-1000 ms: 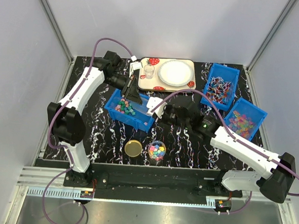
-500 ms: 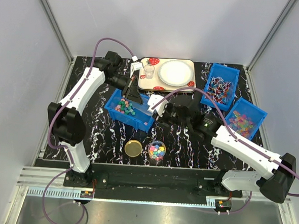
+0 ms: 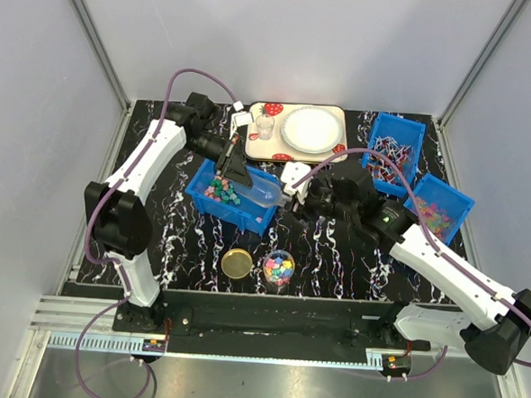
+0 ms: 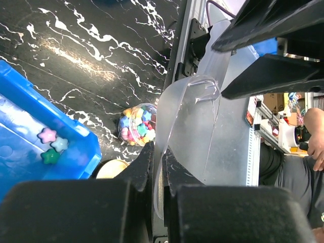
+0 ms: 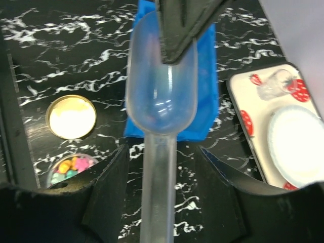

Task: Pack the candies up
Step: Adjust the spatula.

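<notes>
A blue bin (image 3: 246, 221) of candies (image 3: 221, 193) was shown. Above it, the left gripper (image 4: 158, 152) was clamped on a clear scoop (image 3: 264, 196), the right gripper (image 5: 159, 157) spread around its handle. A small jar (image 3: 279, 268) was filled with candies.

we saw white-shelled left arm (image 3: 151, 156) and right arm (image 3: 442, 264), black joints (image 3: 118, 219), looping purple cables (image 3: 192, 71), black wedge-shaped left gripper (image 3: 243, 175)

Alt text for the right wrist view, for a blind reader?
A clear plastic scoop is pinched at its bowl by the left gripper, its handle between the right gripper's open fingers. Below: a blue bin, a gold lid, a jar of candies.
</notes>
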Controlling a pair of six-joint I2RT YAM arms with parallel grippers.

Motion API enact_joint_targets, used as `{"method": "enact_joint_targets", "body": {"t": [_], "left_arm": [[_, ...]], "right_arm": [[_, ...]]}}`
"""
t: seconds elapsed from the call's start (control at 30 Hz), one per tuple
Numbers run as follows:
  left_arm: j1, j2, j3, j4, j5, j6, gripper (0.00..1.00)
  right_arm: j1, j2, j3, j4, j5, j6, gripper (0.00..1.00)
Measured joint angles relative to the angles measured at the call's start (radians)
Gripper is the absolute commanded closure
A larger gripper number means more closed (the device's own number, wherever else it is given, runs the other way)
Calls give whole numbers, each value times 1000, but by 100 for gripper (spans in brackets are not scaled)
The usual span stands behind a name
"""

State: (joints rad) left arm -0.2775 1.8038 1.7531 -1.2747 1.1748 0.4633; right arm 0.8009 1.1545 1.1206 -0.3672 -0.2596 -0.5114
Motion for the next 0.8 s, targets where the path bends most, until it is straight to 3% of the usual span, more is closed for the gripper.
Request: {"method": "enact_joint_targets", "body": {"t": [0.13, 0.53, 0.8], "left_arm": [[0, -4, 0, -14, 5, 10, 100], [0, -26, 0, -25, 10, 38, 100], [4, -31, -2, -32, 9, 41, 100]], "right_arm": [[-5, 12, -6, -19, -70, -2, 42], [-77, 101, 0, -10, -228, 40, 57], [-114, 122, 19, -5, -320, 101, 56]]}}
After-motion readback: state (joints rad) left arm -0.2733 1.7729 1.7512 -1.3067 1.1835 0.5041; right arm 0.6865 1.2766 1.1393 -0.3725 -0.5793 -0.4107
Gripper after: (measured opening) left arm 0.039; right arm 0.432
